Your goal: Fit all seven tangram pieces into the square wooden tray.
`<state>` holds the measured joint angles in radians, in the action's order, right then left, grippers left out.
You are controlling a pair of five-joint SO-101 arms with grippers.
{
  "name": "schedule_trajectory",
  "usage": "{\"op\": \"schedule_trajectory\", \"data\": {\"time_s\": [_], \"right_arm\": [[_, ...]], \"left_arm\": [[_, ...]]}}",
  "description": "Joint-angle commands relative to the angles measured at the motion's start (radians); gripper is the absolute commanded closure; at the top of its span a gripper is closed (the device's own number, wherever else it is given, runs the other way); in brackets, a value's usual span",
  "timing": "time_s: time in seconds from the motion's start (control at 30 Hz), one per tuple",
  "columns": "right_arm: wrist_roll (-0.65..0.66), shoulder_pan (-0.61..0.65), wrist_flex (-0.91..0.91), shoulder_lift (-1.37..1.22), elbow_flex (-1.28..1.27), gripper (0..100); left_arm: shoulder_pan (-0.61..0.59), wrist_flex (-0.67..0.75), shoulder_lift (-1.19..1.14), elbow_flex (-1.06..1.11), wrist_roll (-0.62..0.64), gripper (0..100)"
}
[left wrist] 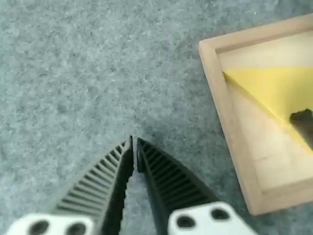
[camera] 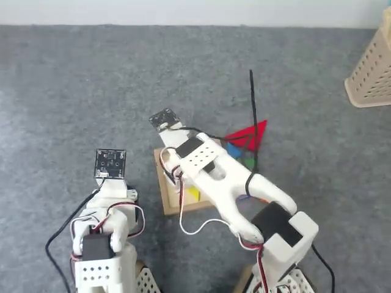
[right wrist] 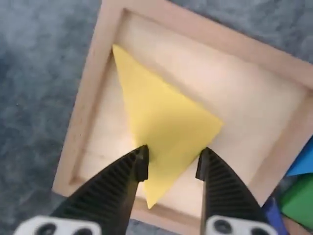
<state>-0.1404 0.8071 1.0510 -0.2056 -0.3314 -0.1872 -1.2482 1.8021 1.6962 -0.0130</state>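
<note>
One of seven placed: yellow triangle (right wrist: 161,122) in wooden tray (right wrist: 84,110) under spread right end effector (right wrist: 171,164); left end effector (left wrist: 133,152) pressed together.

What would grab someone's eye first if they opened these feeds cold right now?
The yellow triangle lies flat in the square wooden tray, with the right gripper open and straddling one of its corners. Next comes the left gripper, shut, above the grey carpet just outside the tray's rim. In the high view, a red triangle lies on the carpet beyond the tray.
</note>
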Motion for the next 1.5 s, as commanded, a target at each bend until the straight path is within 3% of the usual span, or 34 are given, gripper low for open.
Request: {"op": "schedule_trajectory", "data": {"time_s": [0.0,0.37,0.83,1.0,1.23,1.47], "right_arm": [[-0.009,0.039,-0.012,0.004,0.02,81.2],[-0.012,0.071,-0.015,0.12,-0.009,81.4],[-0.009,-0.073,-0.364,0.424,-0.388,81.5],[0.077,-0.111,-0.384,0.407,-0.43,81.5],[0.126,-0.093,-0.383,0.309,-0.408,95.0],[0.198,0.027,-0.394,0.266,-0.4,95.5]], "left_arm": [[0.005,-0.002,0.017,-0.012,0.008,99],[0.003,-0.002,0.015,-0.012,0.008,99],[0.003,-0.002,0.015,-0.012,0.008,99],[0.003,-0.002,0.015,-0.012,0.008,99],[0.003,-0.002,0.015,-0.012,0.008,99],[0.003,-0.002,0.015,-0.012,0.008,99]]}}
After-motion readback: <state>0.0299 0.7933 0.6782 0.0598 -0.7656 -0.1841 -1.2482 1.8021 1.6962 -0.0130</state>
